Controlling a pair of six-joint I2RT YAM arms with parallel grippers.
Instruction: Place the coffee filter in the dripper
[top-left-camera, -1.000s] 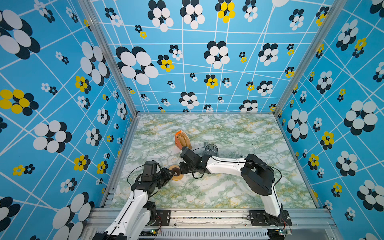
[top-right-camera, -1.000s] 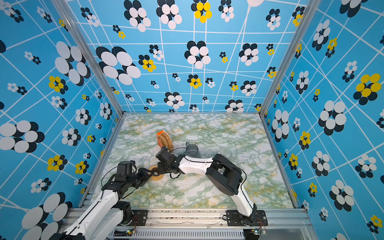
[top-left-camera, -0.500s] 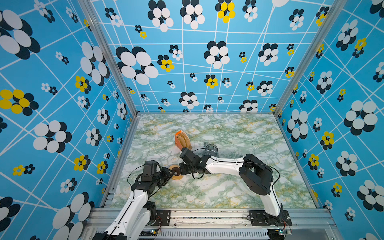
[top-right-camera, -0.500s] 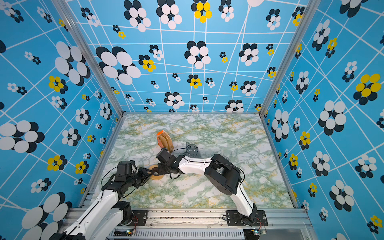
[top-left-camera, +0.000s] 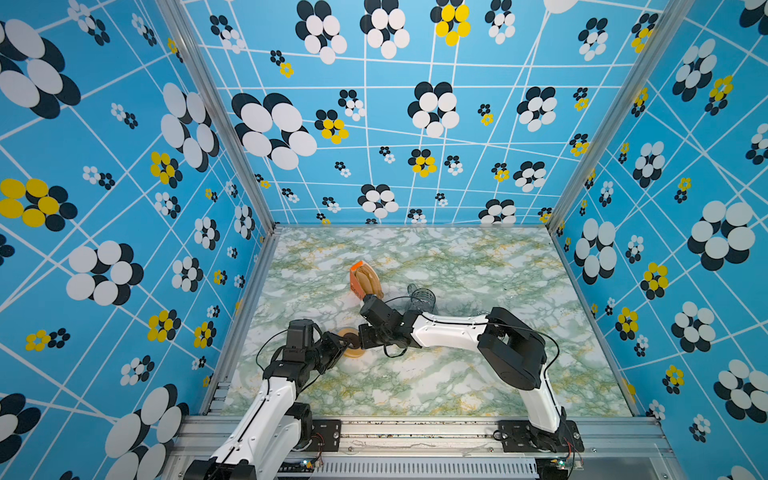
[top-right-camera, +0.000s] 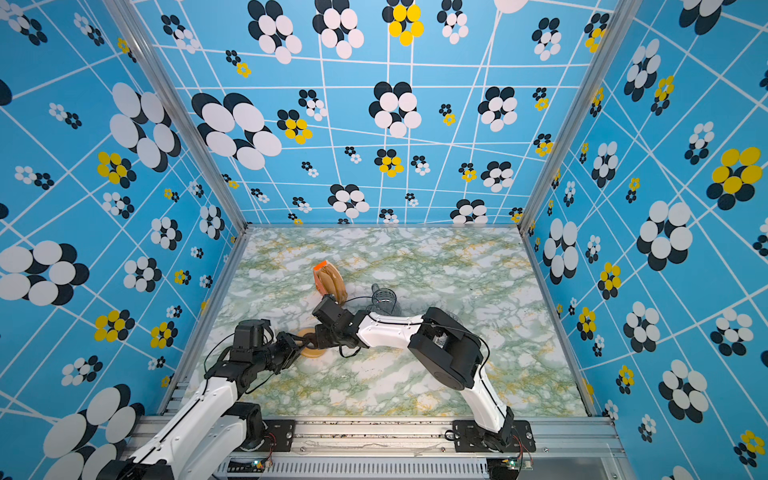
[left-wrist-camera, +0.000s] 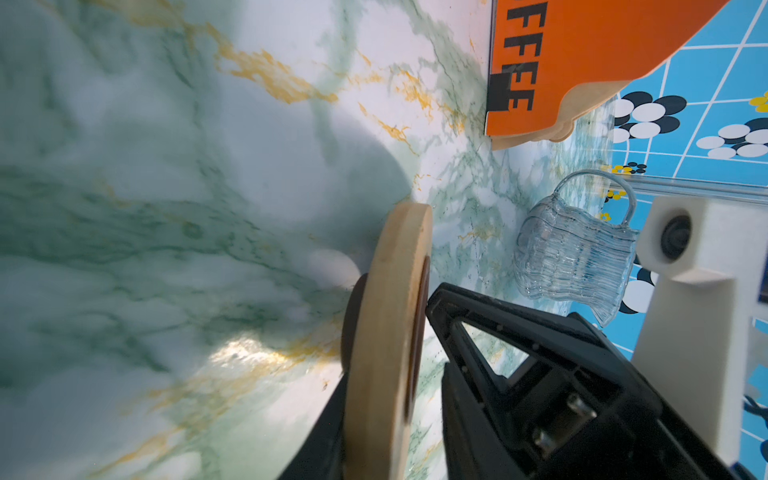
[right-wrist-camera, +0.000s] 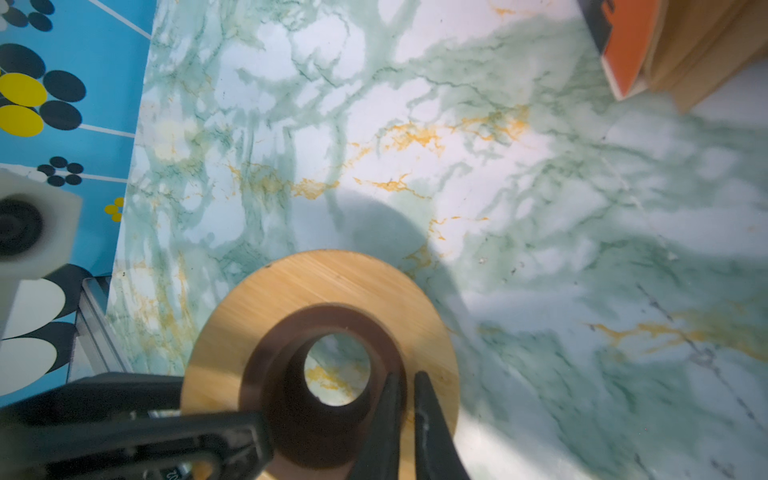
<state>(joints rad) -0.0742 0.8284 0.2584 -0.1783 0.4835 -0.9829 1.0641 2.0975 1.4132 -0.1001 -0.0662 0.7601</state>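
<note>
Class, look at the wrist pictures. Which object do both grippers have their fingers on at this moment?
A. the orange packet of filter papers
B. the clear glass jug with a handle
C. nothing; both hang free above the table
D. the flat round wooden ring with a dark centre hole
D: the wooden ring sits between the left gripper's fingers, and the right gripper pinches the dark collar at its hole.

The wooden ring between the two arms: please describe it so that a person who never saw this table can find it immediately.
On the green marble table, look near the front left, where the two black tools meet. There lies the wooden ring, a flat pale disc with a dark brown collar around its round hole. Unlike the orange packet and the clear glass jug further back, it is wooden and flat.
</note>
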